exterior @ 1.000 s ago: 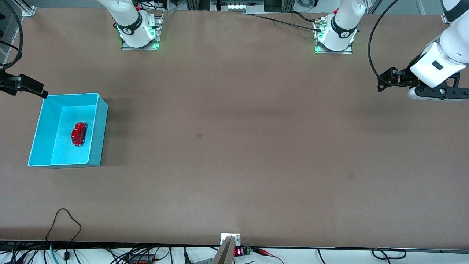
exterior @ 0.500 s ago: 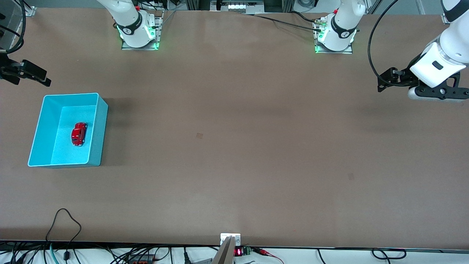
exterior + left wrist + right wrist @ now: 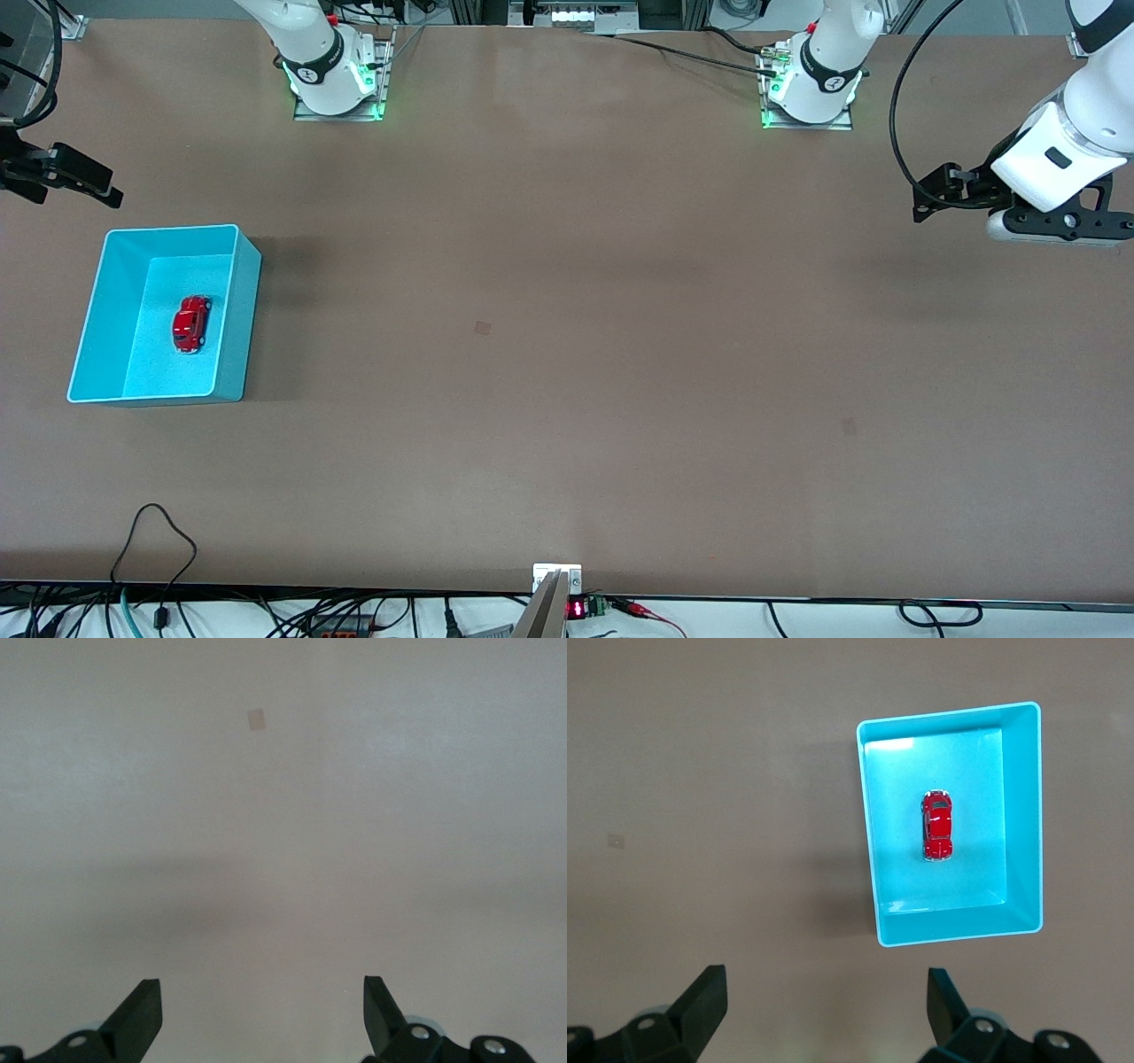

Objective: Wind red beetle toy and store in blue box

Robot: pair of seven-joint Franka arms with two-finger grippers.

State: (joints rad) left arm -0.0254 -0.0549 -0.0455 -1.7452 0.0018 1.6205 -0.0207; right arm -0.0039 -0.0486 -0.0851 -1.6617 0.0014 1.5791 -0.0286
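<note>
The red beetle toy [image 3: 190, 323] lies on the floor of the blue box [image 3: 241, 310], which stands at the right arm's end of the table. The right wrist view shows the toy [image 3: 936, 826] in the box [image 3: 1023, 815] from above. My right gripper [image 3: 84, 177] is open and empty, up in the air just outside the box's rim on the side toward the robots' bases; its jaws [image 3: 824, 979] stand wide apart over bare table. My left gripper [image 3: 926, 197] is open and empty, waiting over the left arm's end of the table, with only bare table between its jaws [image 3: 261, 988].
The two arm bases [image 3: 335, 84] [image 3: 811, 89] stand along the table's edge farthest from the front camera. Small dark patches [image 3: 482, 327] [image 3: 849, 426] mark the brown tabletop. Cables [image 3: 151, 549] lie along the table's nearest edge.
My right gripper has drawn away from over the box's corner toward the robots' bases, then stayed still. The toy, the box and the left arm have not moved.
</note>
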